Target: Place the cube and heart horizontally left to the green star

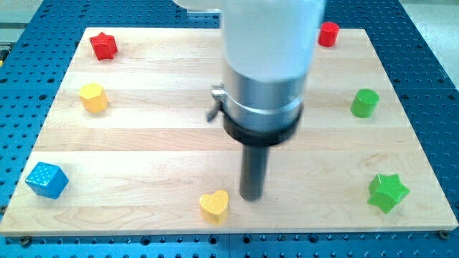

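Observation:
A blue cube [46,180] lies near the board's bottom left corner. A yellow heart [214,205] lies near the bottom edge, left of centre. A green star [388,191] lies near the bottom right corner. My tip [251,196] rests on the board just to the right of the yellow heart, close to it, slightly higher in the view. It does not touch the heart. The cube is far to the tip's left and the star far to its right.
A red star [104,45] is at the top left. A yellow hexagonal block [94,97] lies below it. A red cylinder [328,34] is at the top right, a green cylinder [364,103] at the right. The wooden board [143,143] sits on a blue perforated table.

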Controlling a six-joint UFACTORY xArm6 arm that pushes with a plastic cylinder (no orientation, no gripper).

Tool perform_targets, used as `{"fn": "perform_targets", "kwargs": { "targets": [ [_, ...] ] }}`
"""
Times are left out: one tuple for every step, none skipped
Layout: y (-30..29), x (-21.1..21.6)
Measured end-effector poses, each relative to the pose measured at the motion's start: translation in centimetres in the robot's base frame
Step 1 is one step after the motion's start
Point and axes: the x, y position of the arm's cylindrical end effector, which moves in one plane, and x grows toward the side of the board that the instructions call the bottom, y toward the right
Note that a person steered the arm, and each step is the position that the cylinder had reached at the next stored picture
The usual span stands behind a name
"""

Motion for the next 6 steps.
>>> {"fn": "perform_targets", "kwargs": {
  "targets": [
    [-0.3, 2.6],
    [-4.2, 2.6],
    [-6.9, 2.5],
    [-8.1, 1.9],
    [-14.4, 1.7],
    [-15.4, 0.3]
  ]
}}
